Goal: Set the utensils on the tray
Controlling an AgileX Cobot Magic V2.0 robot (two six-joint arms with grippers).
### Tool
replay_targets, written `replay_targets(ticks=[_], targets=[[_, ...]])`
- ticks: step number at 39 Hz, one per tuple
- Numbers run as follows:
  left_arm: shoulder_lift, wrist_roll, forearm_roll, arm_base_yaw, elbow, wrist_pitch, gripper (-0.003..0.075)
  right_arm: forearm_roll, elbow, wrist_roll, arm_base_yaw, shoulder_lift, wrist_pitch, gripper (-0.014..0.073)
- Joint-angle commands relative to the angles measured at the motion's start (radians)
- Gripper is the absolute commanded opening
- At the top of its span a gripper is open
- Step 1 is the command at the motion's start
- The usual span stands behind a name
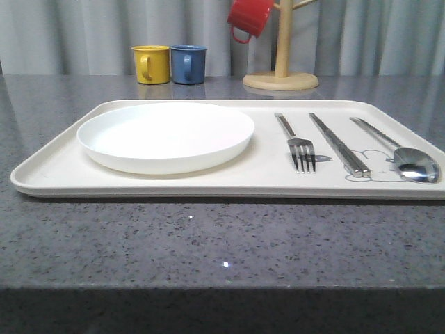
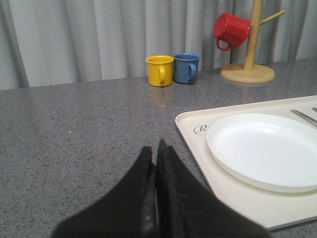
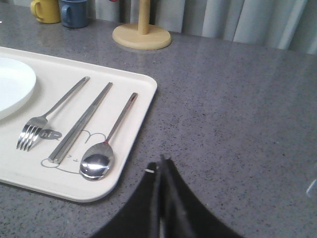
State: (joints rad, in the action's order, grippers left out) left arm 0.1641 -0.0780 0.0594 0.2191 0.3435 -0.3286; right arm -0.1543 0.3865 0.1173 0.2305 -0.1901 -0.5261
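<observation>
The cream tray (image 1: 55, 167) lies across the grey table. On its right half lie a silver fork (image 1: 297, 145), a pair of flat metal chopsticks (image 1: 339, 145) and a long-handled spoon (image 1: 410, 163), side by side over the rabbit drawing. In the right wrist view the fork (image 3: 42, 121), chopsticks (image 3: 81, 121) and spoon (image 3: 101, 156) rest near the tray's rim (image 3: 141, 106), and my right gripper (image 3: 161, 166) is shut and empty over bare table beside that rim. My left gripper (image 2: 154, 151) is shut with nothing in it, over the table just off the tray's left end (image 2: 190, 129).
A round white plate (image 1: 165, 136) fills the tray's left half. At the back stand a yellow mug (image 1: 151, 64) and a blue mug (image 1: 188, 64). A red mug (image 1: 249, 17) hangs on a wooden mug tree (image 1: 281, 78). Grey curtains close the back.
</observation>
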Motion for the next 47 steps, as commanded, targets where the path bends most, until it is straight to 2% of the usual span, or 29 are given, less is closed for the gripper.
replay_targets(ticks=[1, 26, 31, 38, 45, 47], targets=[[0.009, 0.007, 0.009, -0.001, 0.026, 0.078, -0.0018, -0.022, 0.024, -0.007, 0.001, -0.009, 0.076, -0.0061], [0.009, 0.007, 0.009, -0.001, 0.019, 0.089, -0.0018, -0.022, 0.024, -0.007, 0.001, -0.009, 0.076, -0.0061], [-0.040, 0.007, -0.022, -0.009, -0.056, 0.130, -0.0018, -0.022, 0.024, -0.007, 0.001, -0.009, 0.076, -0.0061], [-0.196, 0.007, -0.025, -0.112, -0.239, 0.132, -0.0018, -0.022, 0.024, -0.007, 0.001, -0.009, 0.076, -0.0061], [-0.193, 0.007, -0.010, -0.200, -0.348, 0.220, -0.0018, -0.022, 0.024, -0.007, 0.001, -0.009, 0.074, -0.0061], [-0.193, 0.007, -0.010, -0.206, -0.351, 0.208, -0.0018, -0.022, 0.024, -0.007, 0.001, -0.009, 0.074, -0.0061]])
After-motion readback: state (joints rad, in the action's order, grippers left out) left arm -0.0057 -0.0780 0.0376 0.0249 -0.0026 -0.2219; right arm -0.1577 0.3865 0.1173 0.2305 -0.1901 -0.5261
